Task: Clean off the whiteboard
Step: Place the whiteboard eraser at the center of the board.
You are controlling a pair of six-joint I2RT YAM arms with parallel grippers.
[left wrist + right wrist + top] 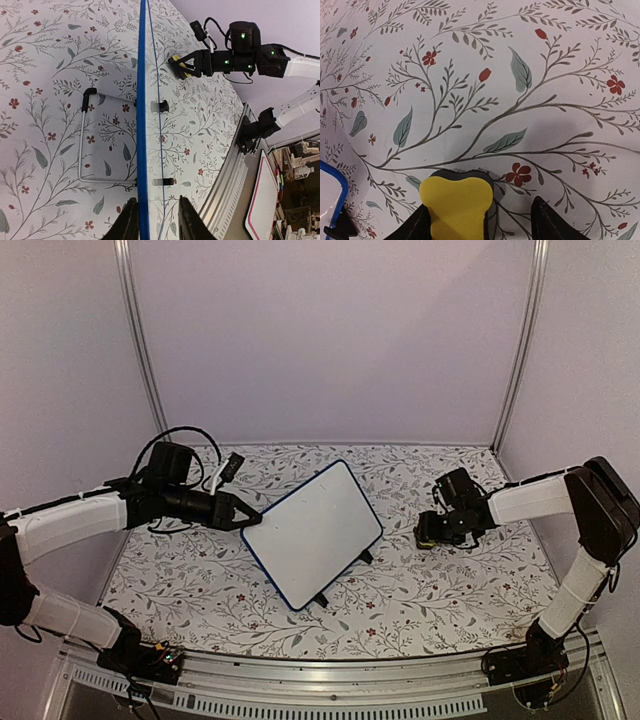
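Note:
The whiteboard (pixel 315 530) stands tilted on its small feet in the middle of the floral table, and its face looks blank. My left gripper (pixel 245 523) is at its left edge. In the left wrist view the board's blue frame (pixel 142 100) runs between the fingers of that gripper (pixel 157 220), which is open with a gap beside the frame. My right gripper (pixel 428 535) is low over the table to the right of the board. It is open (pixel 482 225), and the yellow eraser (pixel 457 205) lies on the cloth against its left finger, clear of the right one.
The board's wire stand (pixel 82 140) props it from behind. A corner of the board (pixel 330 200) shows at the lower left of the right wrist view. A metal rail (pixel 350 690) runs along the near edge. Walls close in at the back and both sides.

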